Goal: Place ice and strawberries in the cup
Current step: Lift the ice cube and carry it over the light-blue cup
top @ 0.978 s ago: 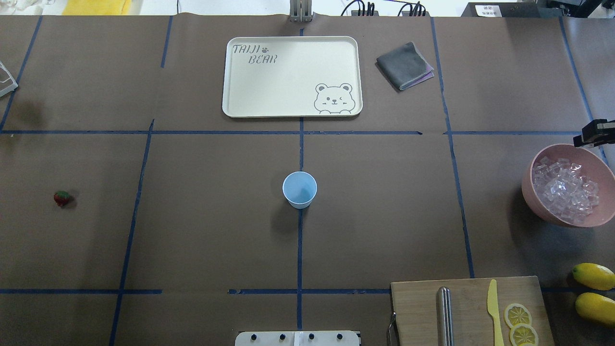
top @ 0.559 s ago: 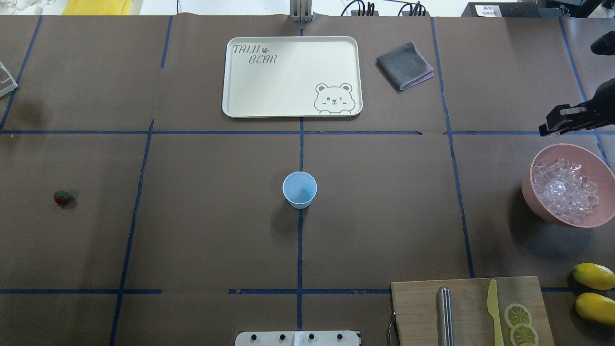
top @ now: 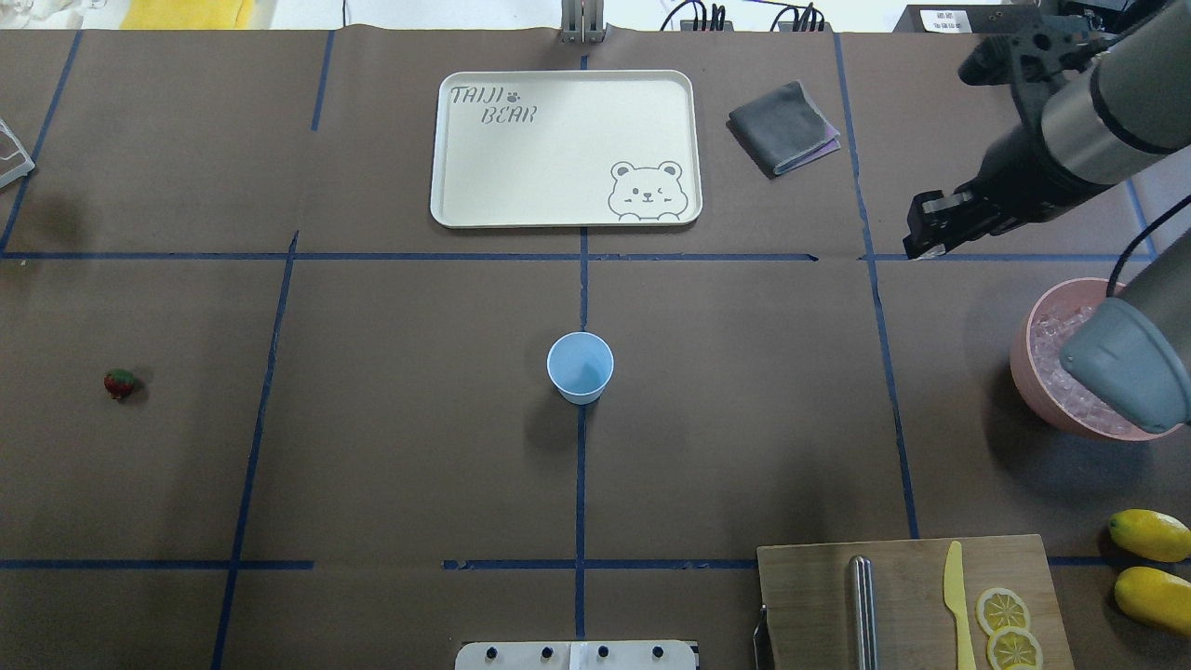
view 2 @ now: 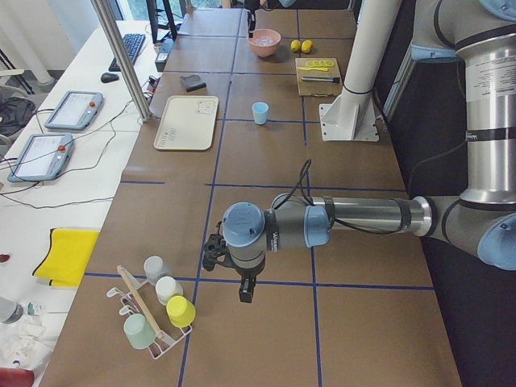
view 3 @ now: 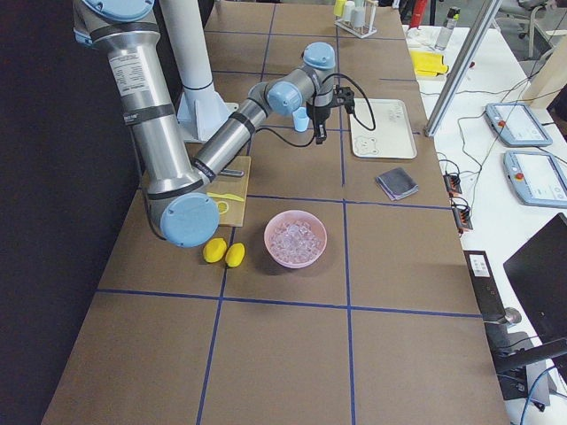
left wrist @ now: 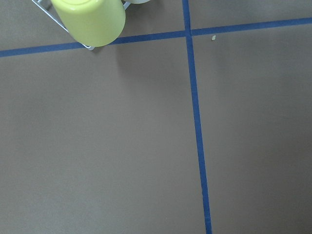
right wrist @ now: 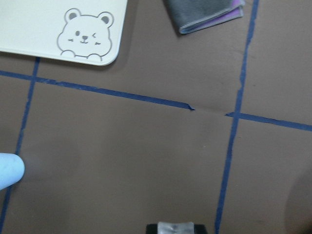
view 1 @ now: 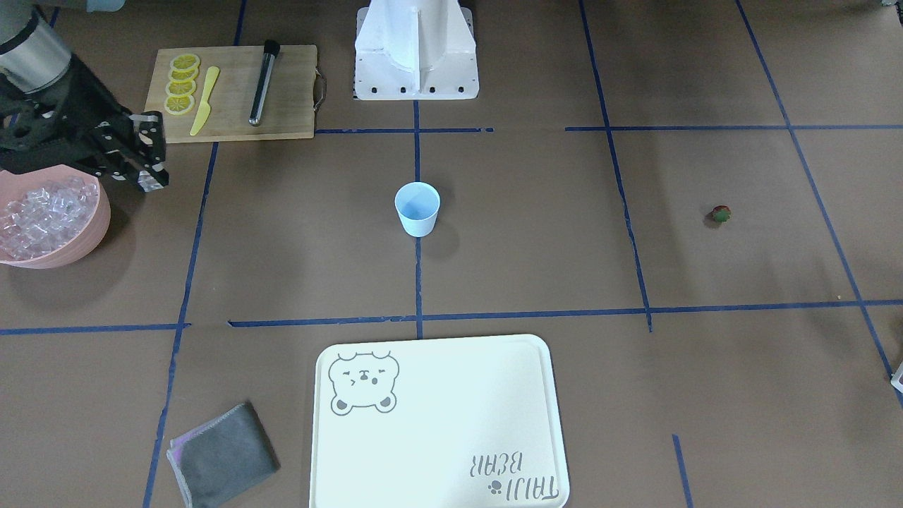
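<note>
Zero of the two ingredients in the cup (top: 580, 368) as yet: bare blue inside from overhead and from the front, upright at the table's middle on the tape line. Both steps left to do, by the look of it.

Heap of ice (view 1: 42, 212) in the pink bowl (view 1: 77, 247) at the table's right end. Lone strawberry (top: 120, 383) far out on the left side, well apart from the cup.

Off the bowl's far rim, the right gripper (top: 923, 244), between bowl and grey cloth (top: 783, 126): clear of the ice heap, well apart from the cup. Finger state: clamped on a cube.

Near the rack of cups (view 2: 157, 318) at the left end, the left gripper (view 2: 244, 289), outside the overhead view and so apart from the strawberry. Finger state not to be judged from the side view.
</note>
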`<state>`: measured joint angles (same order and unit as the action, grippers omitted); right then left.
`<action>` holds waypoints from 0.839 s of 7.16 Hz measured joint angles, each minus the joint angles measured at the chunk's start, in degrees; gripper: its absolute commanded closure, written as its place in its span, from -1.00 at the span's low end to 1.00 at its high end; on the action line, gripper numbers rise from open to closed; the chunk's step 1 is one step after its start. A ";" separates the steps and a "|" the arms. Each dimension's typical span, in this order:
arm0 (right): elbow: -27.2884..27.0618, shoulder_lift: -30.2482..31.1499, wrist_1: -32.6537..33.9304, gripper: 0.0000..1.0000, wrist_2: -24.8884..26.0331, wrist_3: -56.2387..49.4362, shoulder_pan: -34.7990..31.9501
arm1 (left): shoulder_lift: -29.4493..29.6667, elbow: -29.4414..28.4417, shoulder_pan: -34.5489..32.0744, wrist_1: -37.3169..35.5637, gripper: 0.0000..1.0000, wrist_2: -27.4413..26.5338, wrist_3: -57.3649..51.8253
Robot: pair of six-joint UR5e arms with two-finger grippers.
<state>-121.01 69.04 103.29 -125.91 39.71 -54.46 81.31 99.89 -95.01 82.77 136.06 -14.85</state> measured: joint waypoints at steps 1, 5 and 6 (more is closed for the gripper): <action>-0.22 -5.71 6.42 1.00 1.40 1.58 2.53 | 0.04 0.05 0.00 -0.01 -1.00 0.00 0.00; 5.99 -21.09 11.39 1.00 13.22 17.44 16.81 | 0.11 0.19 0.00 0.03 -1.00 0.01 0.00; 9.18 -24.11 10.80 1.00 15.57 20.15 19.31 | 0.09 0.24 -0.03 0.03 -1.00 0.05 0.00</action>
<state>-111.83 44.93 114.09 -110.34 59.86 -35.14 81.40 100.13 -95.03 82.79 136.11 -14.85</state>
